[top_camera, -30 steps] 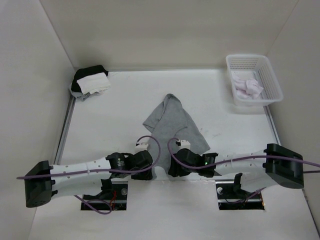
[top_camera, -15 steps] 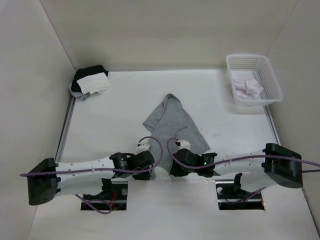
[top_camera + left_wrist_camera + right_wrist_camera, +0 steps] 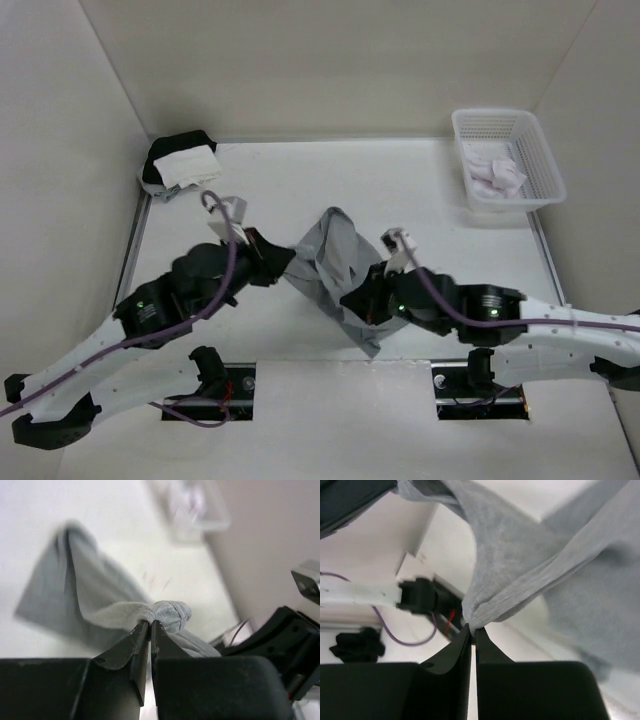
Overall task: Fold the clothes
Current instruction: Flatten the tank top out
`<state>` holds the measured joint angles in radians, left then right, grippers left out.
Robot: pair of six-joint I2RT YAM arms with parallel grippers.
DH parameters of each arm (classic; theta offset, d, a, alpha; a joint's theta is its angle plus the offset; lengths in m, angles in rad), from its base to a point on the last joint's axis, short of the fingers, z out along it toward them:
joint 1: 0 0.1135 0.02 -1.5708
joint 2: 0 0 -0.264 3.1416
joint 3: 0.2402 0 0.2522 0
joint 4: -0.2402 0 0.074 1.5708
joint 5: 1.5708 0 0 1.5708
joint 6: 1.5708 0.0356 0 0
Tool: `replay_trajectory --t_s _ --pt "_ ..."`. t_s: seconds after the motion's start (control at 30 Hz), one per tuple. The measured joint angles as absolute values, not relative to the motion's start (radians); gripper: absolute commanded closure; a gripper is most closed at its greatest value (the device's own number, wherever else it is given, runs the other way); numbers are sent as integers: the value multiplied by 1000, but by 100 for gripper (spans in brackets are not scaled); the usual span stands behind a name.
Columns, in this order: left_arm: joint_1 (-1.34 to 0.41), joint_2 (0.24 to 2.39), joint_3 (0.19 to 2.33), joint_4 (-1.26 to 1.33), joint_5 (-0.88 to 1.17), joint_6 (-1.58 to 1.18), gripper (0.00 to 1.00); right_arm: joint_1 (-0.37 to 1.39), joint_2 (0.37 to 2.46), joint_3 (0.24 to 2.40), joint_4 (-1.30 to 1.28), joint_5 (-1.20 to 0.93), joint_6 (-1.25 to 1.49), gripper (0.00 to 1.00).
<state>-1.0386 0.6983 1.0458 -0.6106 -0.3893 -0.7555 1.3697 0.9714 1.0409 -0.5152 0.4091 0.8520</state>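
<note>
Clamping grey tank top (image 3: 338, 262), left end effector (image 3: 150, 623), right end effector (image 3: 472, 628), cloth slung between

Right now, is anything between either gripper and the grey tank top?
Nothing visible does. The left gripper and the right gripper are each shut directly on a bunched edge of the tank top.

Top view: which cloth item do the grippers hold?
The grey tank top mid-table, pinched by left gripper and right gripper; the white-and-black bundle lies far left, the pinkish garment in the basket.
</note>
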Motion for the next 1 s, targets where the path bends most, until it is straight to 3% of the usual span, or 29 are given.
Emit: replay_trajectory --t_s 0.3,0.67,0.83,1.0 --pt "-1041 734 1480 -345 -578 -464 98 1515 1040 1827 -551 775 345 97" --pt "-1027 920 1848 -204 -656 -174 98 1659 1330 2185 -236 882 -315 99" --pt "-1016 960 1808 -47 -707 -51 97 1448 1351 2125 -171 828 -370 99" --pt "-816 1056 1645 76 -719 -19 97 1006 1350 1979 -238 585 -154 99"
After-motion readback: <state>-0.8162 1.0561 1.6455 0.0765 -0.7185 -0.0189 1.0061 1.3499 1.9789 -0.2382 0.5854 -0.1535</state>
